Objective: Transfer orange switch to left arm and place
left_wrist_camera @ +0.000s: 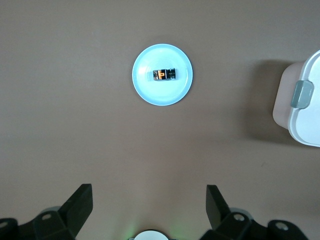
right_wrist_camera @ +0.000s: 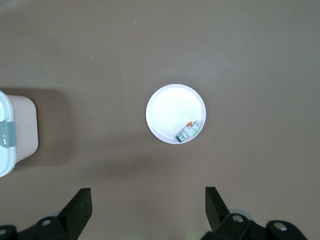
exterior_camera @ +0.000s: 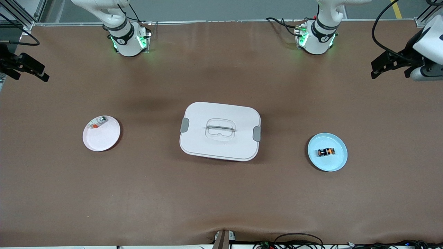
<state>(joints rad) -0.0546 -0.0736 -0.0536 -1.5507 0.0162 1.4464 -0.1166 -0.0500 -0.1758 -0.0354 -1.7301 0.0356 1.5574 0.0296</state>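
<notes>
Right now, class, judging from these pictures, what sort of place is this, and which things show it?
Probably a robotics lab bench: two arms bolted along a brown-covered table, cables trailing at its edge, and test props laid out, a white box between a pink plate and a blue plate.

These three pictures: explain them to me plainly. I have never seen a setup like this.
Two white robot arms stand at a brown table. One picture looks down from a high camera facing them; the other two come from cameras on each wrist.

The left gripper and the right gripper wait up high at their own ends of the table, open, holding nothing.

A closed white box sits mid-table. Toward the left arm's end, a light-blue plate carries the orange switch. Toward the right arm's end, a pink plate holds a small silvery-green piece.
</notes>
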